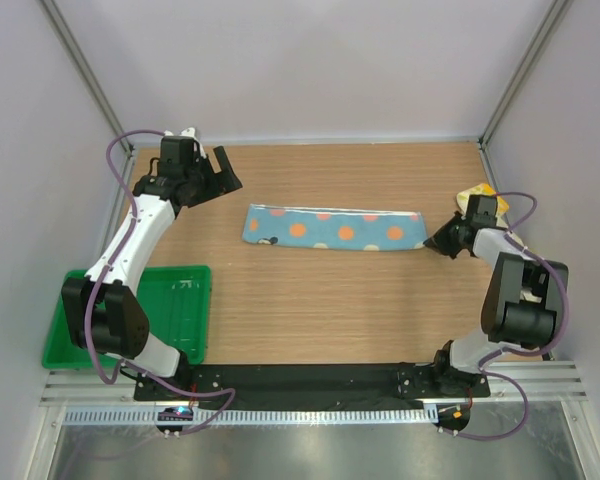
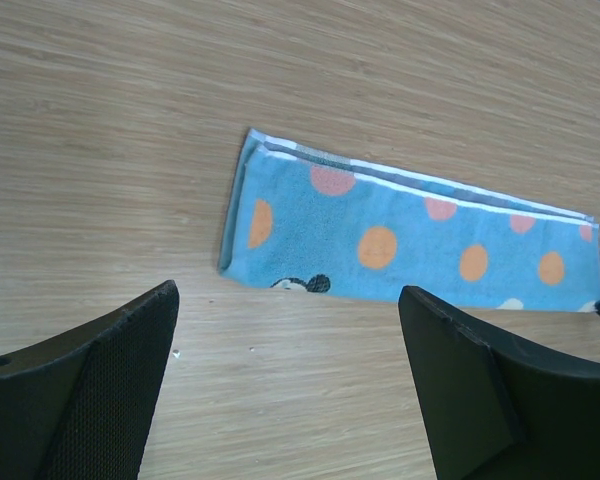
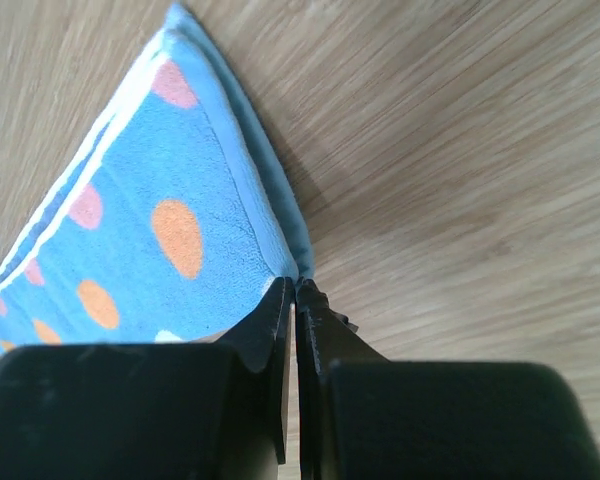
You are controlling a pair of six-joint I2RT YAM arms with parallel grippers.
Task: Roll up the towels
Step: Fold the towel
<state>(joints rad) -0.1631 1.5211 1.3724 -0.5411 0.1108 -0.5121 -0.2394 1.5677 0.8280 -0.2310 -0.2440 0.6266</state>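
- The step in hand looked like the start of rolling the blue polka-dot towel [image 1: 335, 228] [image 2: 410, 240] [image 3: 170, 230]; it lay already folded into a long narrow strip, flat on the wooden table [image 1: 310, 310], not yet rolled at all.
- The right gripper [image 1: 435, 240] [image 3: 295, 290] sat low at the strip's right end; its jaws were pressed together right at the near corner of that end, and by the look of the wrist view they pinched the corner's edge between their tips.
- The left gripper [image 1: 215, 170] [image 2: 290, 295] hung above the table's far left part, apart from the towel; its jaws stood spread wide with nothing between them, looking down toward the strip's left end.
- The strip's long axis ran left to right across the middle of the table in the top view, slightly tilted, the right end a touch nearer the arms; one short end pointed at each arm.
- The next move, as I judged it, called for lifting the pinched end a little and turning it over toward the left, keeping the roll square to the long axis; the free left end might want pinning by the left arm so the cloth did not slide.
- The yellow towel [image 1: 477, 193] lay bunched in the far right corner, partly hidden behind the right arm; a green tray [image 1: 180, 300] sat at the near left.
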